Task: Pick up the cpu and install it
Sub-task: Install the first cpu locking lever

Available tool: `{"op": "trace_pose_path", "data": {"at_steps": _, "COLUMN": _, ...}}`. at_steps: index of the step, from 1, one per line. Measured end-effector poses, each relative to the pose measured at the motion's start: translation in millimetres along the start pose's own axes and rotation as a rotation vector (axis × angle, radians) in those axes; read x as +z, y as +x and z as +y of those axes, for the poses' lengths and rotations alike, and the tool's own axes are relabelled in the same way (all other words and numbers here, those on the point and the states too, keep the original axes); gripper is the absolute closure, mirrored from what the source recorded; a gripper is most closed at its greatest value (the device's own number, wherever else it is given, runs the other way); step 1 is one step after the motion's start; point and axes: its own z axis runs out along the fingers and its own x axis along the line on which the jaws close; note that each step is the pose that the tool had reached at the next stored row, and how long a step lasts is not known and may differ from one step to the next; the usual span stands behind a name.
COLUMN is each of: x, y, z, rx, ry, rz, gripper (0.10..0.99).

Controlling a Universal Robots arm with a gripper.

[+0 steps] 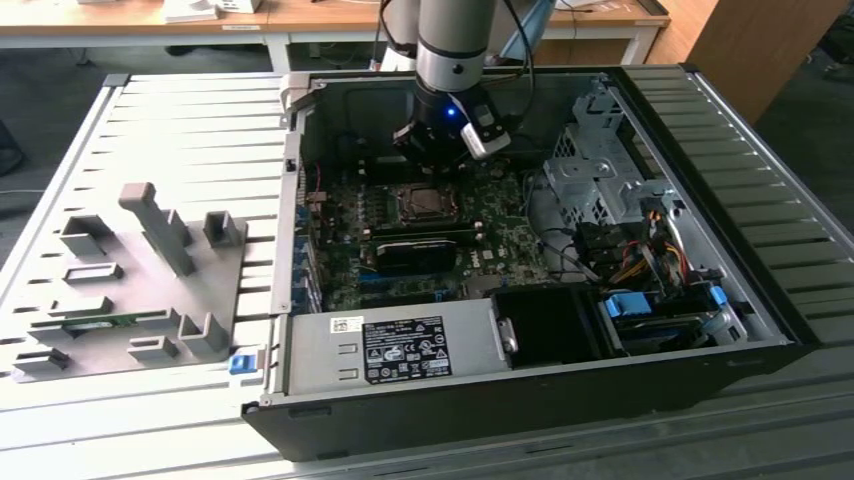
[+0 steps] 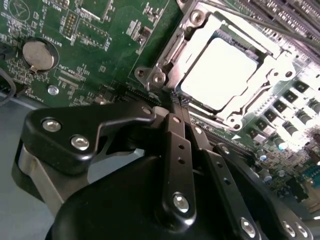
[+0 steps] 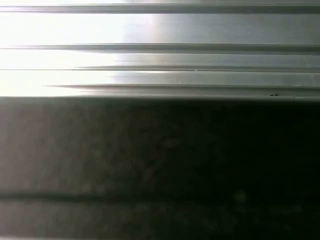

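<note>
In the second wrist view, the gripper (image 2: 176, 111) occupied the foreground. Its two dark fingers (image 2: 175, 150) lay pressed together at the tips with nothing between them, so the pincer was closed and empty. The tips sat just outside the near edge of the socket frame (image 2: 167, 60), above the green board (image 2: 100, 35).

Beyond the fingertips, the cpu (image 2: 220, 75) lay flat inside that metal frame, its bright silver top facing up and level with the surrounding surface. This placement indicated that the chip was already seated in its socket, not carried. A round coin battery (image 2: 38, 55) sat on the board, well apart from the socket.

In the exterior view, the arm (image 1: 451, 40) reached down into the open computer case (image 1: 747, 250), which lay on its side so that the board faced upward for access. The gripper (image 1: 441, 150) hung just behind the socket. A grey parts tray (image 1: 134, 290) rested on the slatted table (image 1: 160, 110) toward the exterior view's left, outside the case.

Glare washed out the surface of the chip, so its rim and markings could not be made out. Whether the socket's retaining lever was latched could not be determined. The first wrist view presented pale ribbed metal above a dark, featureless band.
</note>
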Motion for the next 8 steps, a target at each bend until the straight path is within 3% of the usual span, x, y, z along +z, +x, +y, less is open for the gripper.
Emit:
{"op": "trace_pose_path", "data": {"at_steps": 3, "x": -2.9, "y": -0.7, "z": 1.5, "rx": 0.0, "ry": -0.006, "rz": -0.0027, "gripper": 0.98}}
{"op": "trace_pose_path", "data": {"at_steps": 8, "x": -16.4, "y": -0.2, "z": 2.0, "rx": 0.0, "ry": -0.003, "rz": -0.0016, "gripper": 0.98}}
